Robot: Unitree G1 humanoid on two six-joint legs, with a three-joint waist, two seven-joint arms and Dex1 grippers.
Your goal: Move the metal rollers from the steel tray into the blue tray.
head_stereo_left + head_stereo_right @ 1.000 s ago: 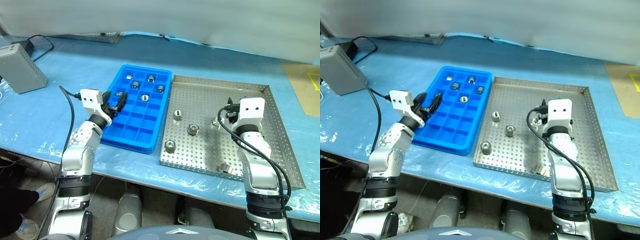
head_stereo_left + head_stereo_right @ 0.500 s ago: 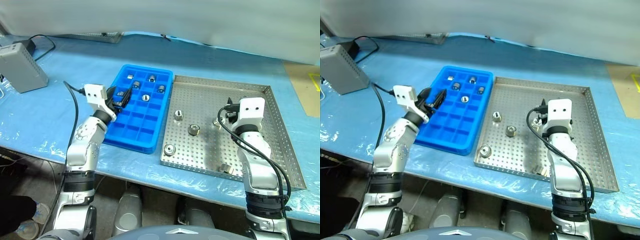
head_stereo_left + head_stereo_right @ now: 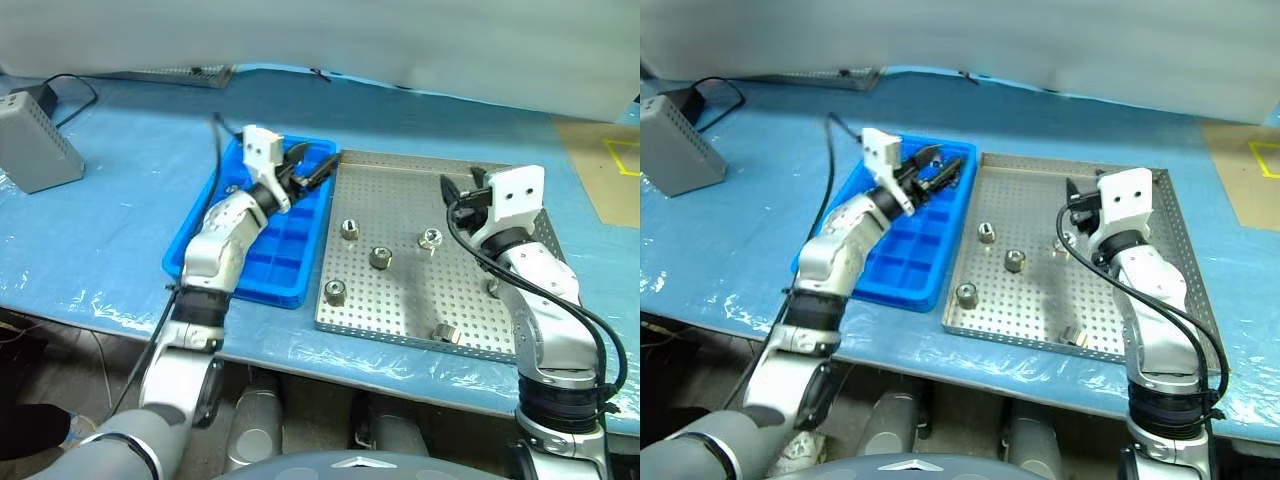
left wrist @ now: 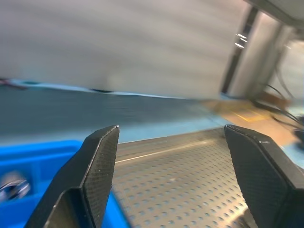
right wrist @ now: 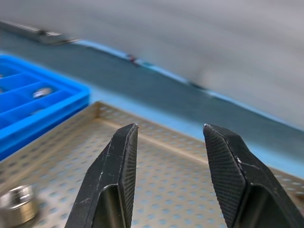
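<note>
Steel tray point(image 3: 500, 330): six metal rollers point(image 3: 380, 258) remaining. Blue tray point(image 3: 190, 250): some rollers delivered. Left claw point(image 3: 308, 166) and right claw point(image 3: 452, 190): spread, empty.

I see a bright blue tray point(image 3: 265, 262) with a grid of square cells under my left pincer point(image 3: 310, 165), whose fingers are black. Beside it a silver steel tray point(image 3: 400, 300) is dotted with small holes, carrying shiny silver-grey rollers point(image 3: 380, 257). The surface point(image 3: 110, 230) is light blue; a grey box point(image 3: 35, 150) sits far off.
</note>
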